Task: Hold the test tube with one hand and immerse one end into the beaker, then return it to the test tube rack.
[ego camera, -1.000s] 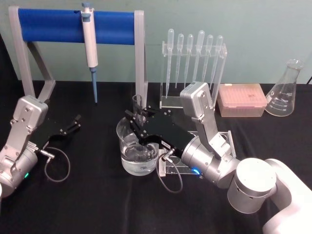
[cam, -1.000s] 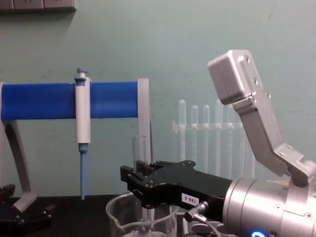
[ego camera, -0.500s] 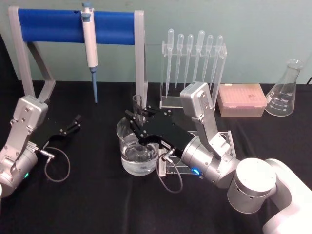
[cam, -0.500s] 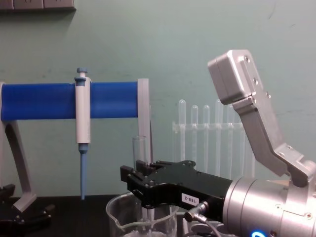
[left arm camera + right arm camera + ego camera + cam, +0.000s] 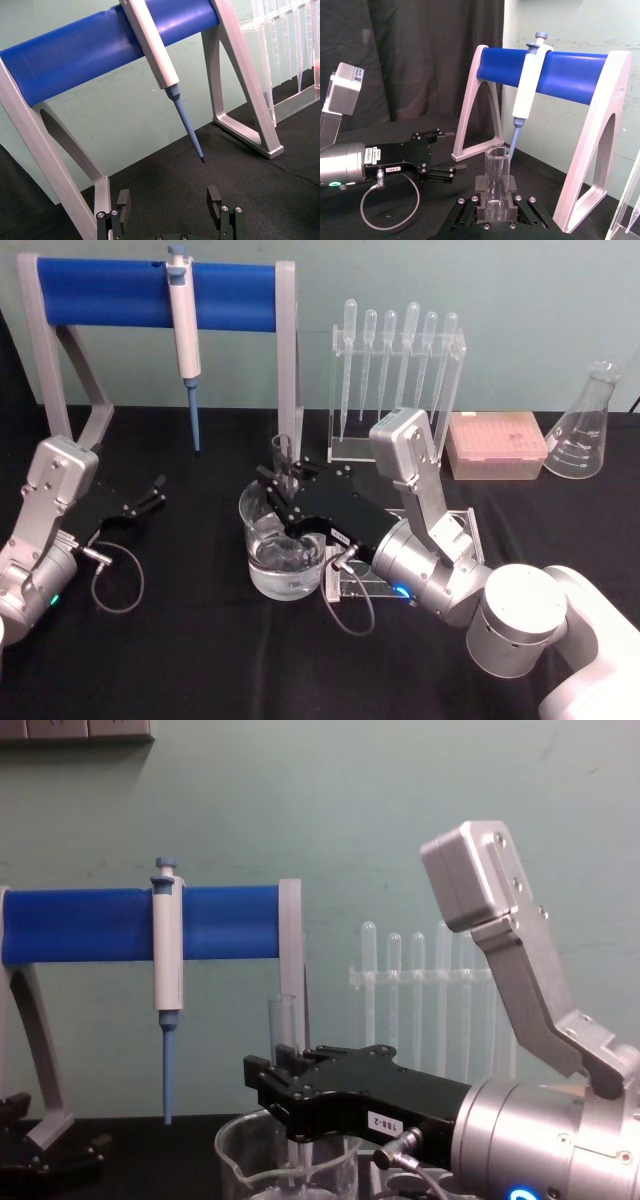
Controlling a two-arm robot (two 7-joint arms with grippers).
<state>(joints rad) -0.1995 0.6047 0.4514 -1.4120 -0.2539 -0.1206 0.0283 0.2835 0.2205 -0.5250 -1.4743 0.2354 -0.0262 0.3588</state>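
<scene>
Well left of the beaker (image 5: 285, 585) your left gripper (image 5: 148, 498) idles agape; over it your right gripper (image 5: 285, 490) clamps the upright test tube (image 5: 283, 452), lower end inside: the dip, I judge. Next, lift it clear of the rim, toward the rack (image 5: 345, 588) just right.

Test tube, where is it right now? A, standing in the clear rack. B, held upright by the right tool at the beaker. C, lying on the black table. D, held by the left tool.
B: the right tool is shut on the test tube, which stands upright with its lower end inside the beaker.
</scene>
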